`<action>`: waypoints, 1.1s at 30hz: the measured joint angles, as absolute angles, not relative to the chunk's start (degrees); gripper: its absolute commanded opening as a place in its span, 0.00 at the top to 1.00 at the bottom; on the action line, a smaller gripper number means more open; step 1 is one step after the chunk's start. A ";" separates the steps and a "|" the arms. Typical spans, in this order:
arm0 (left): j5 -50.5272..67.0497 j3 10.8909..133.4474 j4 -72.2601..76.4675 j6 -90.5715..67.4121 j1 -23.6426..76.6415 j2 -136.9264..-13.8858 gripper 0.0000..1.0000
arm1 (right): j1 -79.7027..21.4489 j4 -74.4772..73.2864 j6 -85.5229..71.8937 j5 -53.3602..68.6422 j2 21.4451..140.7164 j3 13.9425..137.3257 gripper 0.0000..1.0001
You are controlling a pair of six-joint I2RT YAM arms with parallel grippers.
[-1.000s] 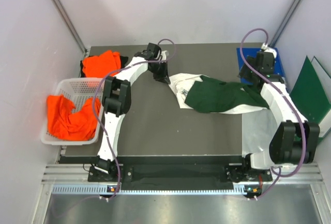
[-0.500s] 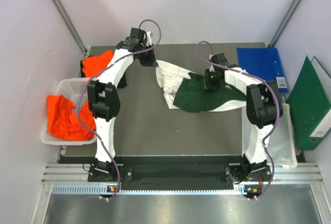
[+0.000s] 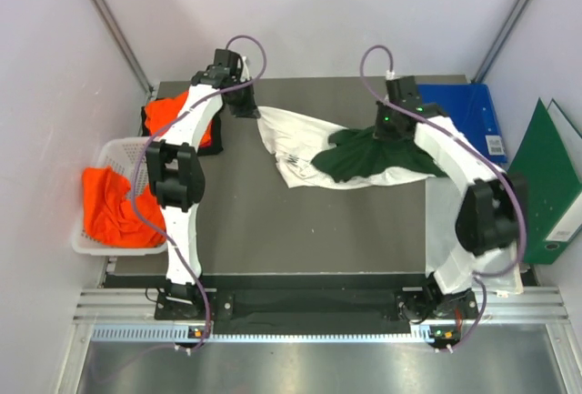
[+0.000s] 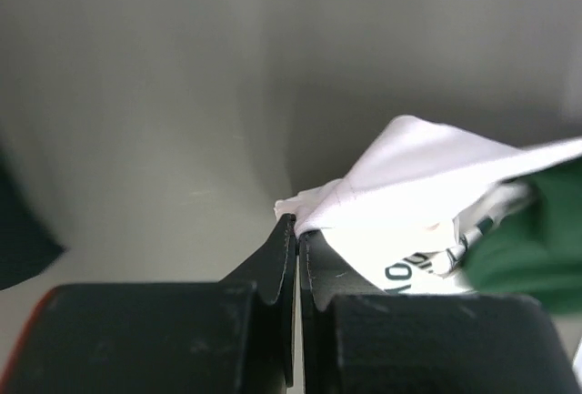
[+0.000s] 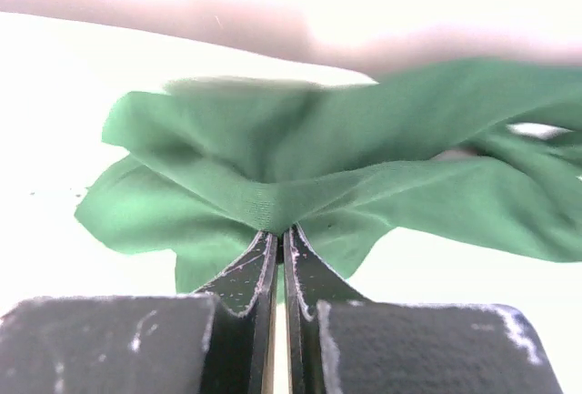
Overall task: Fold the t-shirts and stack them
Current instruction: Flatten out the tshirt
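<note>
The left hand [image 4: 297, 230] is pinched together on a white corner of the white-and-green t-shirt [image 3: 309, 153]. The cloth fans out from the fingertips, with a scrap of black print and then green showing beyond. The right hand [image 5: 278, 237] is clamped on a gathered fold of the shirt's dark green part, which bunches in deep creases around its tips.

Between the two hands the shirt spans the far half of the bench [image 3: 300, 230], twisted and rumpled, well to the right of the white mesh basket [image 3: 136, 146]. It is white at the end nearer the basket and green at the end further from it, with dark print along the lower white edge.

The left arm [image 3: 173, 176] rises just beside the basket's right wall and reaches past the basket's far end. The right arm [image 3: 473, 194] stands well apart from the basket, bowed outward, with its wrist turned back toward the basket's side.

One orange t-shirt [image 3: 114, 207] lies crumpled inside the basket. A second orange t-shirt [image 3: 177, 116] lies just beyond the basket's far end, partly under the left forearm.
</note>
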State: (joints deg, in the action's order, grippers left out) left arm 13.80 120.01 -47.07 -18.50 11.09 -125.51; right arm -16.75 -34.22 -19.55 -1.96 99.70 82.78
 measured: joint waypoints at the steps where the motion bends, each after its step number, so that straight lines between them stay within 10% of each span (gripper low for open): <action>1: 13.43 120.01 -47.24 -18.59 10.39 -125.51 1.00 | -16.73 -34.33 -19.55 -2.66 96.99 82.32 1.00; 16: 4.80 120.03 -50.78 -19.66 3.31 -125.51 1.00 | -16.05 -50.94 -30.65 -2.68 78.32 57.78 1.00; 18: 4.40 120.03 -51.33 -19.68 3.29 -125.51 1.00 | -16.05 -53.89 -32.12 -2.59 77.62 56.53 0.89; 19: 4.38 120.03 -51.51 -19.70 3.27 -125.51 1.00 | -16.05 -54.83 -32.29 -2.50 77.28 56.45 0.59; 23: 4.43 120.03 -51.66 -19.68 2.85 -125.51 1.00 | -16.03 -57.84 -31.14 -2.37 76.47 58.02 0.01; 33: 5.13 120.03 -51.70 -19.62 2.55 -125.51 1.00 | -11.07 -48.49 -25.50 -1.48 78.39 69.21 0.00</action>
State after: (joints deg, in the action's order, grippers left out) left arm 5.13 120.03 -51.70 -19.62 2.55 -125.51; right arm -11.07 -48.49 -25.50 -1.48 78.39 69.21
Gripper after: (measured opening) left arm 0.015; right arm 0.993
